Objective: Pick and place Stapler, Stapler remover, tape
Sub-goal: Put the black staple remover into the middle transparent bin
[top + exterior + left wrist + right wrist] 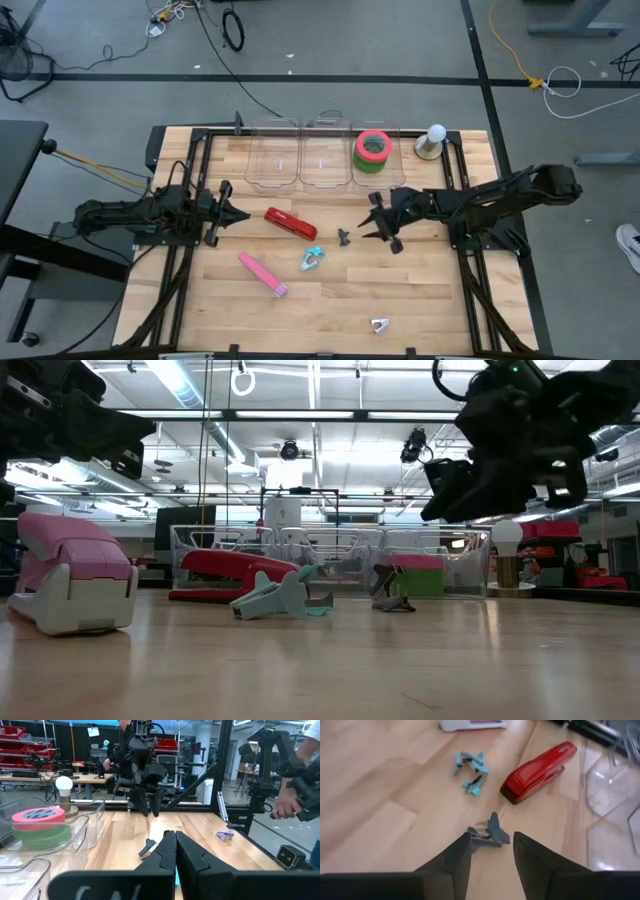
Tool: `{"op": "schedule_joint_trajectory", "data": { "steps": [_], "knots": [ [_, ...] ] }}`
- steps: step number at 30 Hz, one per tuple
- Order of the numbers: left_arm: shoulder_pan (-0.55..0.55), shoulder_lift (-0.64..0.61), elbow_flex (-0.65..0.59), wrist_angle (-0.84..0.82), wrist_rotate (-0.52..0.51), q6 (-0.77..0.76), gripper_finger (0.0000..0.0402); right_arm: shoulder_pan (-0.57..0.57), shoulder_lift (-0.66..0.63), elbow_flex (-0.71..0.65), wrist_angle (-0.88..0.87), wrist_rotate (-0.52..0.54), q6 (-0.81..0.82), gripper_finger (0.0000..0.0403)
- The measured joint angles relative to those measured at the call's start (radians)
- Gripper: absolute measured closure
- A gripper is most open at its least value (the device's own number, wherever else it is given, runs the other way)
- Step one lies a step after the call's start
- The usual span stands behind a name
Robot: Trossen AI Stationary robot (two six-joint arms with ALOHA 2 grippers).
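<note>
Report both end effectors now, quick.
Left end effector: closed, empty.
Right end effector: open, empty, above the dark staple remover.

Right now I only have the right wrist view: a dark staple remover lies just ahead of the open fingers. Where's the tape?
Observer: The tape is in the rightmost clear bin, red roll stacked on green.
Operator: Is the left arm near my side?
Observer: No. The left gripper is shut and sits over the table's left side, beyond the red stapler from you.
Operator: Any remover outside my view?
Observer: Yes, one pale staple remover lies alone near the table edge farthest from the bins.
</note>
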State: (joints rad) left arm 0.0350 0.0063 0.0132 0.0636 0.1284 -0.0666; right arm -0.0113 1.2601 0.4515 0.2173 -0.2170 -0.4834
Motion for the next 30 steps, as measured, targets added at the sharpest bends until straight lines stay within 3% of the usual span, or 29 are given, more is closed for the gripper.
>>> {"op": "schedule_joint_trajectory", "data": {
  "steps": [6,13,23,30],
  "knots": [
    [0.0,0.0,0.0,0.0,0.0,0.0,0.0399,0.0,0.001,-0.026,0.005,0.038,-0.17,0.0257],
    [0.0,0.0,0.0,0.0,0.0,0.0,0.0399,0.0,0.001,-0.027,0.031,0.105,-0.206,0.0256],
    [0.0,0.0,0.0,0.0,0.0,0.0,0.0399,0.0,0.001,-0.027,0.038,0.094,-0.26,0.0246],
    [0.0,0.0,0.0,0.0,0.0,0.0,0.0399,0.0,0.02,-0.027,0.038,0.039,-0.409,0.0249]
  ]
}}
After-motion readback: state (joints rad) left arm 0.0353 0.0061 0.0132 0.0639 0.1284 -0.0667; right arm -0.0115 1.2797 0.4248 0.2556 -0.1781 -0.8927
